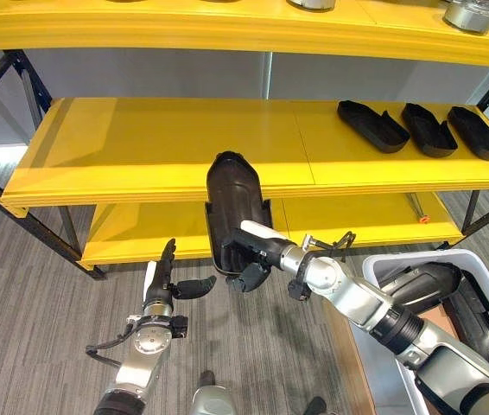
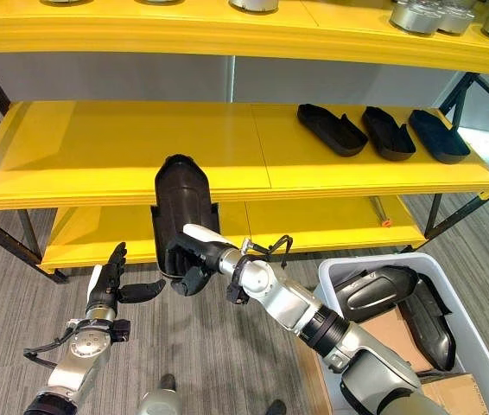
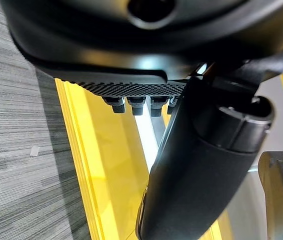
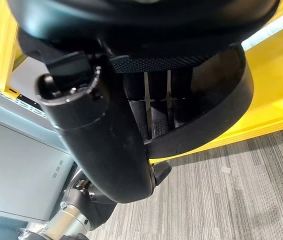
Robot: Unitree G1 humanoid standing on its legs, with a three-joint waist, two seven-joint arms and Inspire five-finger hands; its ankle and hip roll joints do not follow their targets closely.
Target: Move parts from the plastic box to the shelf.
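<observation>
- The yellow shelf (image 1: pixel 141 138) carries three black parts (image 1: pixel 424 130) at its right end.
- The plastic box (image 1: pixel 486 262) at lower right contains more parts.
- The right hand (image 1: pixel 249 252) grips a black part (image 1: pixel 231 194), fingers curled round its lower end; the top is in the air in front of the shelf edge.
- The left hand (image 1: pixel 165 281) hovers beside it, fingers straight, thumb spread.

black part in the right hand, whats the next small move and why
Probably carry it forward and over the middle shelf. The right hand grips the black part upright at the shelf's front edge, not yet resting on it. Three like parts already lie at the shelf's right, with bare board beside them.
</observation>
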